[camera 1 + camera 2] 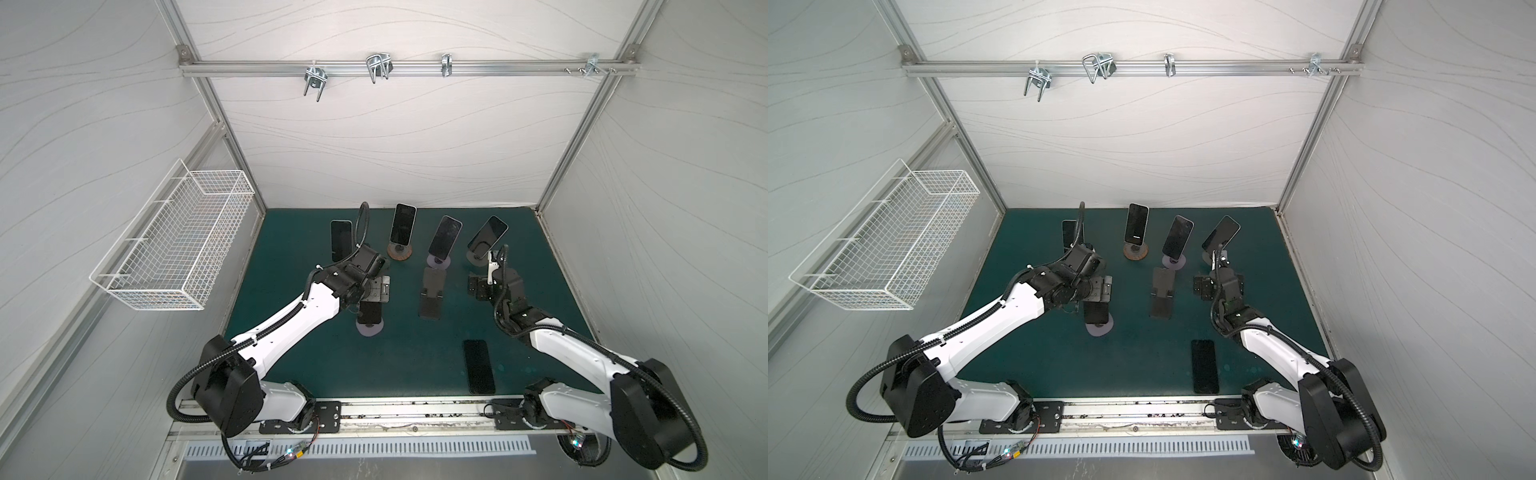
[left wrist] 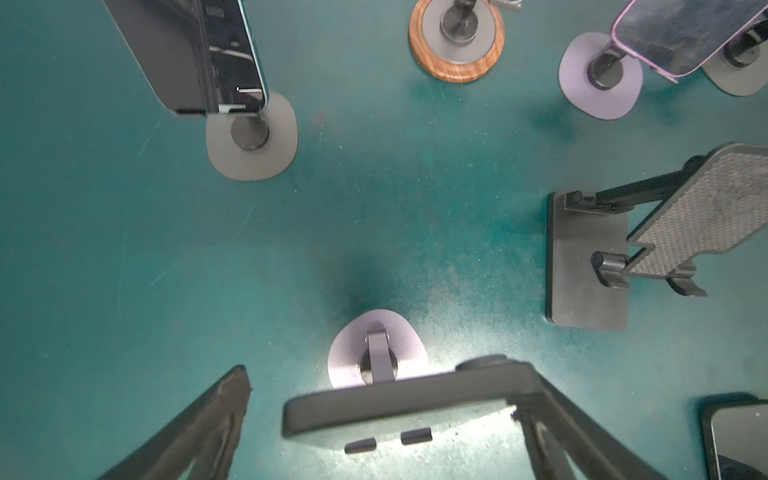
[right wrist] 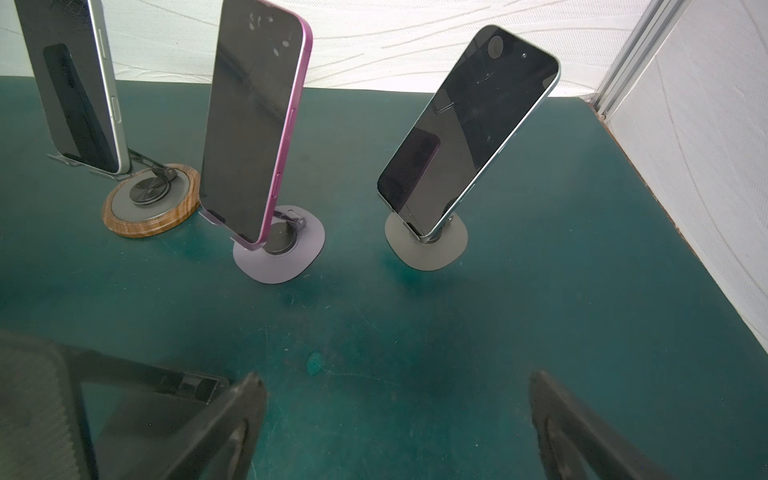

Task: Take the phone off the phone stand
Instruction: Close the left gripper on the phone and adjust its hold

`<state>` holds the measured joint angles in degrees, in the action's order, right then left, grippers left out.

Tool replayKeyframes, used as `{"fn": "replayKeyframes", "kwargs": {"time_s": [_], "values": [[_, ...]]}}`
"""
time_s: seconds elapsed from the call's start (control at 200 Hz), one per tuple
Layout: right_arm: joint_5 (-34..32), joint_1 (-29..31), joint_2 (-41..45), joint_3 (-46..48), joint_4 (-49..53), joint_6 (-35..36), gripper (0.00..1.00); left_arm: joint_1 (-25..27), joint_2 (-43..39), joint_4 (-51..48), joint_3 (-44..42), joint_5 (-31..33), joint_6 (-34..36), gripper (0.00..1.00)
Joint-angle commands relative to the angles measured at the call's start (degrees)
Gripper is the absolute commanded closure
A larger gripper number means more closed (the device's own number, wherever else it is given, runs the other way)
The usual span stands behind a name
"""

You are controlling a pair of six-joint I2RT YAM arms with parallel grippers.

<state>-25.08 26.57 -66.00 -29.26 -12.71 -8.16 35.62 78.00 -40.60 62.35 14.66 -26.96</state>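
Left of centre in both top views, on the green mat [image 1: 316, 361], the left gripper [image 2: 380, 390] is pointed down over a dark phone [image 1: 370, 311]. This phone is propped on a stand [image 2: 353, 353] with a pale round base. In the left wrist view the fingers [image 2: 208, 424] are seen spread wide on either side of the phone. One appears to brush a corner, the other is clear of it, and nothing is clamped.

The step in hand is judged to be the grasp. It is best done by centring the fingers on the phone's long edges and closing them squarely. The phone is then best lifted along the cradle's slope, so that the light stand is not dragged or tipped.

The left arm [image 1: 291, 320] is stretched from the lower left of the frame toward the centre, with the wrist bent steeply down. Further right, an empty stand [image 1: 432, 295] is seen at centre, and a flat phone [image 1: 480, 365] lies on the mat below it.

The right arm [image 1: 565, 345] is reached up from the lower right. The right gripper [image 3: 395, 380] is held low, its fingers wide apart and empty, facing propped phones [image 3: 469, 129] at the back.
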Motion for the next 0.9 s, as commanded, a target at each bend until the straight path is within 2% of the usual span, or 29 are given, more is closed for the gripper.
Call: {"fn": "replayKeyframes", "kwargs": {"time_s": [0.0, 0.345, 0.595, 0.71, 0.895], "values": [[-0.50, 0.39, 1.00, -0.28, -0.43, -0.20, 0.01, 0.42, 1.94, -1.74, 2.60, 1.63, -3.13, 0.00], [-0.67, 0.26, 1.16, -0.10, -0.56, -0.27, 0.01, 1.32, 2.42, -1.00, 0.89, 1.78, -6.77, 0.07], [-0.36, 0.31, 1.19, -0.08, -0.57, -0.20, 0.01, 1.73, 4.39, 0.35, 0.93, 1.53, -5.04, 0.11], [0.04, 0.33, 0.61, -0.53, -0.39, 0.15, 0.01, 1.82, 4.43, 0.61, 0.50, 2.29, -5.46, 0.17], [-0.03, 0.37, 1.00, -0.21, -0.57, -0.03, 0.01, 2.27, 5.59, -0.75, 1.91, 4.06, -6.11, 0.17]]}}
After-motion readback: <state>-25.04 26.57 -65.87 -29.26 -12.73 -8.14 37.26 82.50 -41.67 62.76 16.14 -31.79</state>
